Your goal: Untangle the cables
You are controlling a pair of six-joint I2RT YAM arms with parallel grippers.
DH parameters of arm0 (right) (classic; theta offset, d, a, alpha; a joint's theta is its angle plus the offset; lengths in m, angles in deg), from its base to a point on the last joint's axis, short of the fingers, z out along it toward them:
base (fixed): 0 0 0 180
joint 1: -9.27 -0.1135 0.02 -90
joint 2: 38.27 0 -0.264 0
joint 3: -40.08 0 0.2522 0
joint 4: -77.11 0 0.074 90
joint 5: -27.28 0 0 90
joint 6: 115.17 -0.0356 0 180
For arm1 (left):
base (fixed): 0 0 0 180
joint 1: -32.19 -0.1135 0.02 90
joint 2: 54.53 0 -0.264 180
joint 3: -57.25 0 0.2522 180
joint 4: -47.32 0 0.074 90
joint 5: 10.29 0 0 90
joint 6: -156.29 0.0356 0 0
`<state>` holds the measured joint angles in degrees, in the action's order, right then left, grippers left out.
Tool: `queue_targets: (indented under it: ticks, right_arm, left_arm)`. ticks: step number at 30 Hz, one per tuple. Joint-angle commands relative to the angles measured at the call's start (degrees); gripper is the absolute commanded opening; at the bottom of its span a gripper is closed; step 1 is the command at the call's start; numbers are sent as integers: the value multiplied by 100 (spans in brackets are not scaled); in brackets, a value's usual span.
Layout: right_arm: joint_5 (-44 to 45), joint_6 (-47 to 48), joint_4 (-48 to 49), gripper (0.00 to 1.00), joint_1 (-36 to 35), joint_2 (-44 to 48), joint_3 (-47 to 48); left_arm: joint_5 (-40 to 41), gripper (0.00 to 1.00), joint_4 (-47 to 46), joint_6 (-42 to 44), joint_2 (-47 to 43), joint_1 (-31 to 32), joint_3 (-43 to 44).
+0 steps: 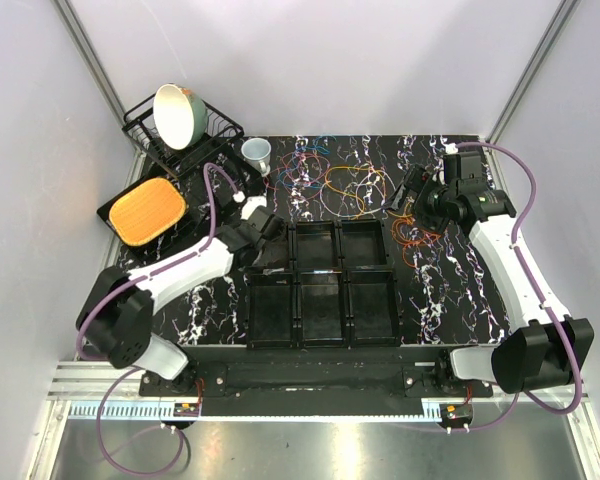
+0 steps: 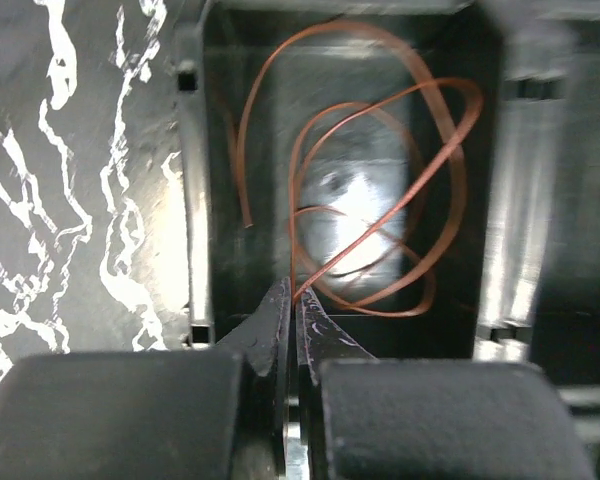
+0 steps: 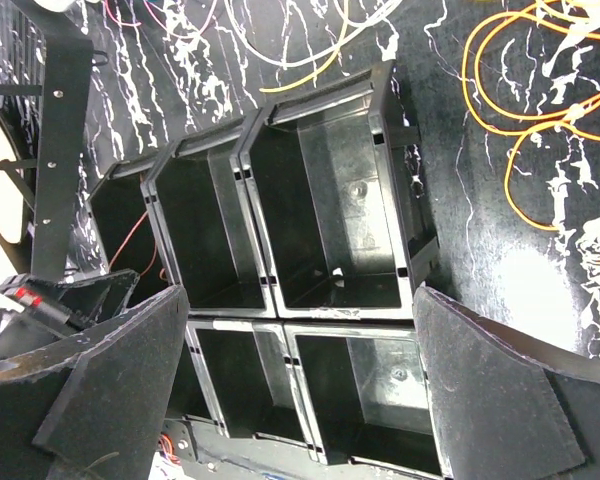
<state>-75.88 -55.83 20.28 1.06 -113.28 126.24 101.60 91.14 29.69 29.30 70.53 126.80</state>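
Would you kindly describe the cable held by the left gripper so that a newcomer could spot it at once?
In the middle of the marbled table stands a block of six black bins; look into the far left bin. The reddish-brown cable, coiled in loose loops, is pinched by the shut left gripper, while the other cables lie loose on the tabletop.

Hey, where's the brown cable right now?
In the left wrist view, the brown cable is pinched by the shut left hand, its loops inside a black bin compartment on the marbled table.
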Motion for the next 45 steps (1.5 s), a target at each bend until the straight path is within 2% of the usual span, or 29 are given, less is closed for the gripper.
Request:
queue_targets:
  ticks: [1,4,7,8,10,11,14,18,23,26,33,37,40,42,45]
  right_arm:
    - [-63,147,132,100,-5,-49,-51]
    - [-72,147,123,100,-6,-102,-59]
    - [-107,174,115,100,-5,-146,-42]
    - [-150,191,132,100,-14,-155,-33]
    - [-177,244,123,100,-5,-164,2]
    - [-195,235,115,100,-5,-173,28]
    - [-239,244,53,100,-14,-251,195]
    - [-318,227,-9,100,-6,-488,485]
    - [-125,253,-8,100,-14,-638,739]
    - [24,297,-9,100,-6,-770,907]
    - [560,341,27,100,-14,-1533,1294]
    - [955,455,167,100,-14,-2105,1575]
    - [1289,621,255,98,-14,-2615,1952]
    - [1447,832,246,98,-6,-3035,2409]
    - [1545,1087,273,98,-14,-3641,2901]
  left_arm:
    - [264,0,184,-251,186,-117,344]
    - [211,0,175,-199,379,-152,467]
    - [71,12,210,-181,494,-222,582]
    - [-17,35,184,-146,433,-249,608]
    - [-386,55,175,29,275,-258,687]
    - [-500,71,175,82,65,-258,731]
    - [-660,99,341,284,-392,-249,968]
    - [-283,99,904,548,-789,-284,1547]
    - [-440,99,1150,891,-1395,-337,1742]
    - [-396,99,1352,953,-1808,-354,1558]
    - [-150,99,1590,1005,-3196,-354,74]
    - [78,99,1336,1041,-4144,-346,-621]
    - [-105,99,1301,970,-4357,-346,-605]
    - [-299,99,1632,1032,-4367,-354,-456]
    - [-55,99,1897,972,-4437,-302,-489]
